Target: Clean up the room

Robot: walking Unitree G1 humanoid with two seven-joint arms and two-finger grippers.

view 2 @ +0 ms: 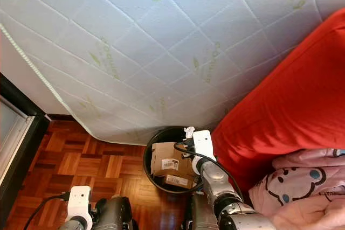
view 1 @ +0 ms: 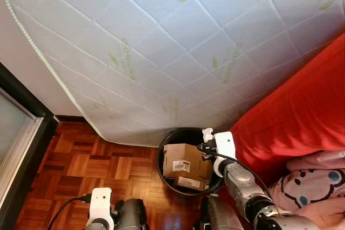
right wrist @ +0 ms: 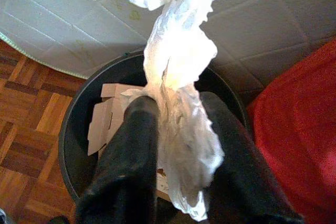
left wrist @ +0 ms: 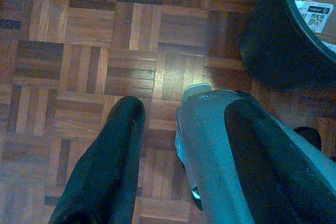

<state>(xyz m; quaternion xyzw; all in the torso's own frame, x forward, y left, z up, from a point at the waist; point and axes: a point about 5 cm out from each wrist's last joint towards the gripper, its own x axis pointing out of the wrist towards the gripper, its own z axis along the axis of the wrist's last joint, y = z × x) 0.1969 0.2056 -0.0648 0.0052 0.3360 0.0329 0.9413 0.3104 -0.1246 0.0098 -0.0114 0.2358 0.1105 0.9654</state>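
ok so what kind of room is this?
Probably a bedroom, in a home. A quilted mattress leans upright against the wall, red bedding and a pink cartoon-print cloth lie to the right, and the floor is wood parquet. The right gripper holds a plastic bag over a black bin.

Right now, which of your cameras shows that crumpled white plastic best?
The right wrist view: the white plastic sits large and close, pinched in the right tool over the black bin. The eye views catch just a small white scrap at that tool's tip.
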